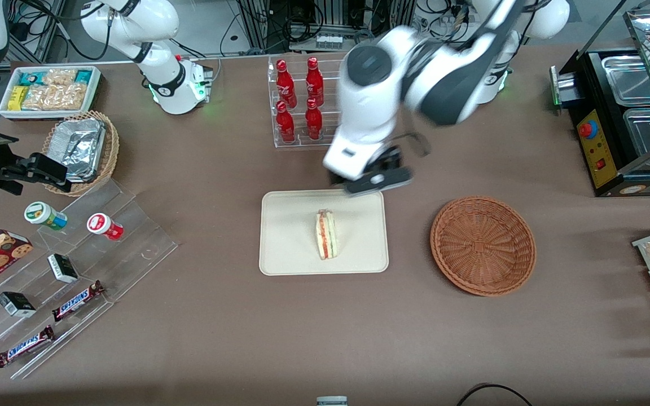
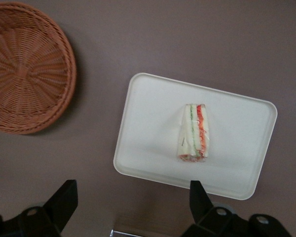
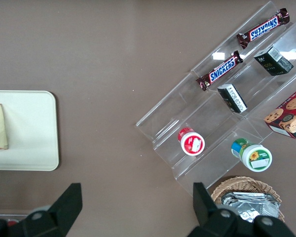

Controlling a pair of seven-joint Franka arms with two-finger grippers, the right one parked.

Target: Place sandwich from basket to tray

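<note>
Brown table [image 1: 235, 338] — tray [image 1: 285, 248], basket [image 1: 483, 245], gripper [image 2: 133, 210] above.

A robotics lab dressed as a snack shop is shown: cables and equipment racks [image 1: 325, 22] are seen above a brown table [image 1: 218, 327], on which an acrylic rack [image 1: 77, 265] of chocolate bars [image 1: 77, 300] is laid.

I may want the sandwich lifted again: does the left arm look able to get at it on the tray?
Probably yes. The sandwich lies alone on the tray, nothing over or against it. The left pincer is open, raised above the tray's edge farther from the front camera, with free space down to the sandwich.
</note>
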